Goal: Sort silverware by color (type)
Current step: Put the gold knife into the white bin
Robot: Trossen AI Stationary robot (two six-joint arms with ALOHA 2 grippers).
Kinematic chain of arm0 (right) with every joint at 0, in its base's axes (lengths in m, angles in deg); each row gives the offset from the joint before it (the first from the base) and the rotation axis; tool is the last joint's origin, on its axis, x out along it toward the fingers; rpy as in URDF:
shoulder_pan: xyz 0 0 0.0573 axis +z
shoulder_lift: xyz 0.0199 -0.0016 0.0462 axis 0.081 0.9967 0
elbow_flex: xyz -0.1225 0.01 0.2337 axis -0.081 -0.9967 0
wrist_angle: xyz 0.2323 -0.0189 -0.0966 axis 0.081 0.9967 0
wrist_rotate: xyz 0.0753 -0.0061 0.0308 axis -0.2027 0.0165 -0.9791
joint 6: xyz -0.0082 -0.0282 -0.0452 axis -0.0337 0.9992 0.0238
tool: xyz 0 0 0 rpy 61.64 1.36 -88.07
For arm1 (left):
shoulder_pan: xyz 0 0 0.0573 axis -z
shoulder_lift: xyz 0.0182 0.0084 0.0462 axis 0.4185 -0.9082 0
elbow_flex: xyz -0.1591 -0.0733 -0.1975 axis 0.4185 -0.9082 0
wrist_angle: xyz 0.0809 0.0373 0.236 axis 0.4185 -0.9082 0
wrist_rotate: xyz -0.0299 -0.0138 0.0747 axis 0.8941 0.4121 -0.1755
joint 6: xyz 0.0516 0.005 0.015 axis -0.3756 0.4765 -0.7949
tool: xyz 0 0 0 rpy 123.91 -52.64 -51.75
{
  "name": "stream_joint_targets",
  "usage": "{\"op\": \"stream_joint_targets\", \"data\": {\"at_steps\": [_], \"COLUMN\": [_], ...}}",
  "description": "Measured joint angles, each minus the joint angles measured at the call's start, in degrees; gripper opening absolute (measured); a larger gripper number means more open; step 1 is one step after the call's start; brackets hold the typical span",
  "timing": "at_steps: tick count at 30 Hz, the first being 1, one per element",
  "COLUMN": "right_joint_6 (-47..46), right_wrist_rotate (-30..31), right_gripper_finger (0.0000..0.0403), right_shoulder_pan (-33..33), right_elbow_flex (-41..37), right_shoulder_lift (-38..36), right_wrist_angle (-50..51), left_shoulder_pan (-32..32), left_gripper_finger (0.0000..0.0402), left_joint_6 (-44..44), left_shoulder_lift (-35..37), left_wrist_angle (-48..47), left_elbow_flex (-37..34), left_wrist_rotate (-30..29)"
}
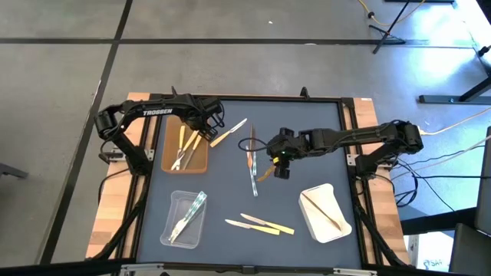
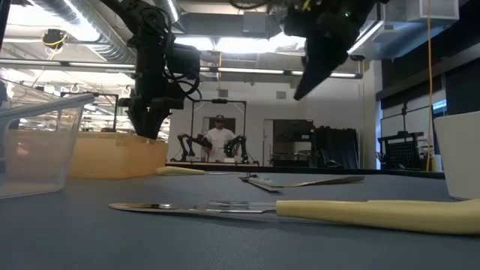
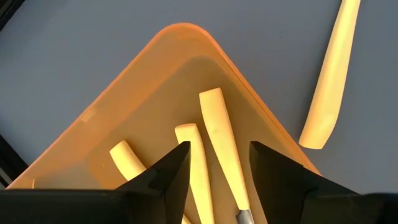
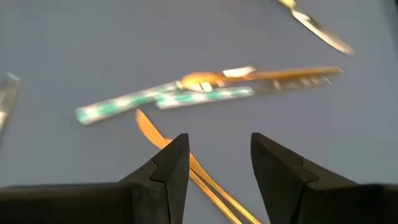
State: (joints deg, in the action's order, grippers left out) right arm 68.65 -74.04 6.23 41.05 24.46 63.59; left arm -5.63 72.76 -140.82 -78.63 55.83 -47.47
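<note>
I see my left pincer (image 1: pixel 205 123) over the far right corner of the brown tray (image 1: pixel 170 162), its fingers apart and holding nothing, with three pale yellow utensils (image 3: pixel 217 134) lying in that tray under it and one more yellow utensil (image 1: pixel 229 132) on the table (image 1: pixel 307 130) just outside the tray's edge. My right pincer (image 1: pixel 278 162) hangs near the middle of the table, fingers also apart and empty, above a thin wooden utensil (image 4: pixel 186 163) and beside the clear greenish utensils (image 1: pixel 252 165). Toward the near edge lie two yellow knives (image 1: pixel 259 224) between the clear tray (image 1: pixel 172 201) and the white tray (image 1: pixel 316 215); the far right part of the table has bare room.
</note>
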Motion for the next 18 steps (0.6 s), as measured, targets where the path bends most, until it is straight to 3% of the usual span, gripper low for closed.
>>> {"op": "stream_joint_targets", "data": {"at_steps": [18], "right_joint_6": [-0.6], "right_wrist_rotate": [-4.8], "right_gripper_finger": [0.0159], "right_shoulder_pan": [4.8], "right_elbow_flex": [0.0], "right_shoulder_lift": [-0.1], "right_wrist_angle": [1.0], "left_shoulder_pan": [0.0], "left_gripper_finger": [0.0158], "left_joint_6": [0.0], "left_shoulder_lift": [0.0], "left_wrist_angle": [3.4], "left_elbow_flex": [0.0], "left_wrist_rotate": [0.0]}}
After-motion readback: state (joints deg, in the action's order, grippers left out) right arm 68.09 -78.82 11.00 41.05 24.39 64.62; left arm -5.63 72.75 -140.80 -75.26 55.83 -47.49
